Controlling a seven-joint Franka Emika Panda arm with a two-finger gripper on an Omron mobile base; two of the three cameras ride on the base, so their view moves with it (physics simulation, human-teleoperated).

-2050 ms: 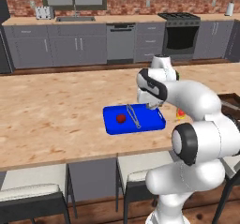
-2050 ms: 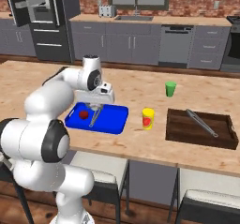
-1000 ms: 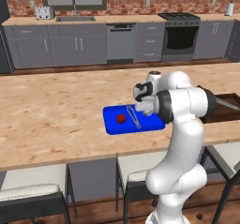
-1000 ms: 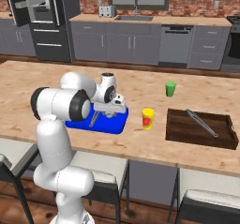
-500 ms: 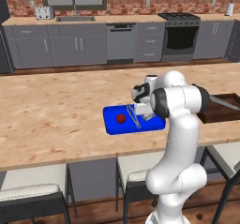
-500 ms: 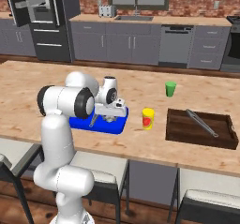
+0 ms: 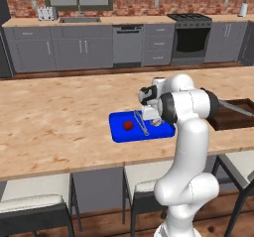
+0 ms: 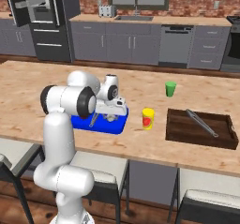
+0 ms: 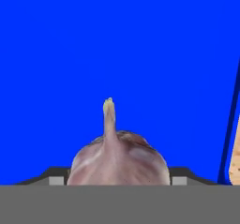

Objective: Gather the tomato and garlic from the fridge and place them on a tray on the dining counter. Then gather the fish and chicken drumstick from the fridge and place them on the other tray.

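I see the tool [image 9: 118, 181] clamped on the garlic [image 9: 117, 160] over the blue tray [image 9: 117, 45]; its stem tip, the long axis, points away from the hand camera. Tomato [image 7: 128, 125] lies in the tray.

A long wooden tabletop [image 7: 54, 127] crosses the kitchen, with stools [image 7: 30, 201] tucked below. Behind it run grey cabinets [image 7: 74, 52], a dishwasher [image 7: 127, 45], a black oven [image 7: 191, 40], a sink [image 8: 133, 18], a toaster [image 7: 45, 13], a brick wall [image 7: 144, 3], and an open fridge [image 8: 40, 17].
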